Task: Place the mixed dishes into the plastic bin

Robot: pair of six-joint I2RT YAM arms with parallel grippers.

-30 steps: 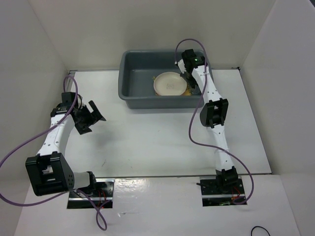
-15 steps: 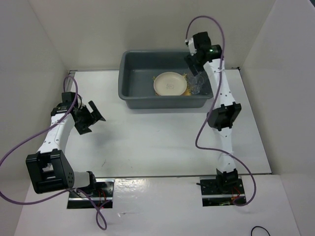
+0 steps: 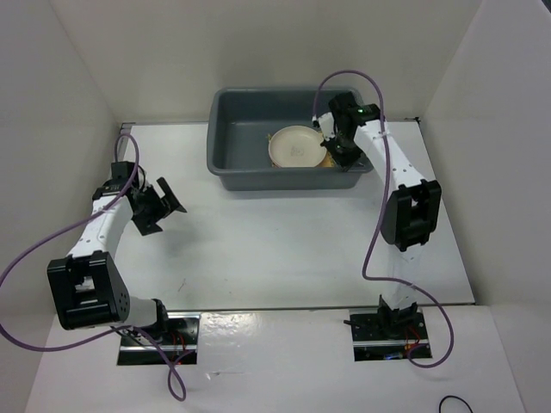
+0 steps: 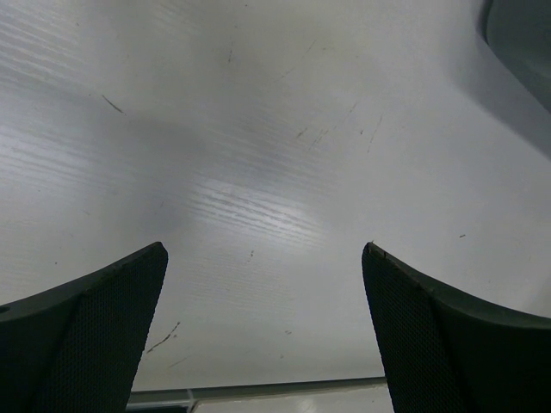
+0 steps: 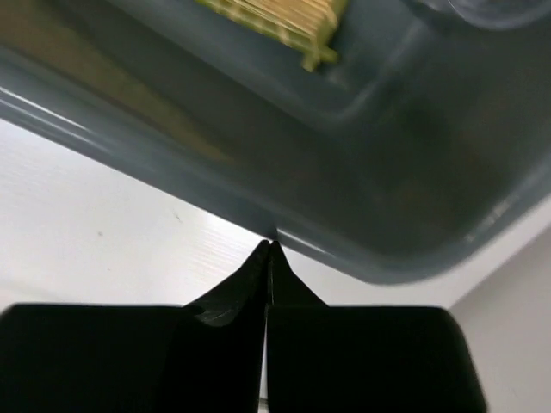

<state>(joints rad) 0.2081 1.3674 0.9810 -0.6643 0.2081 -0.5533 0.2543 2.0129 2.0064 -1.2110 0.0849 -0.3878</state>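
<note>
The grey-blue plastic bin stands at the back of the table. In it lies the cream round plate on the yellow woven mat, whose corner shows in the right wrist view. My right gripper is shut and empty, its tips just above the bin's front right rim. A clear curved edge, perhaps a cup, shows at that view's top. The pink plate is hidden. My left gripper is open and empty over the left of the table.
White walls enclose the table on the left, back and right. The bin's corner shows at the top right of the left wrist view. The arm bases sit at the near edge.
My right arm has swung from the bin's back right corner forward and up to its front right rim. The clear cups seen earlier are now under the arm. The left arm has barely moved.
</note>
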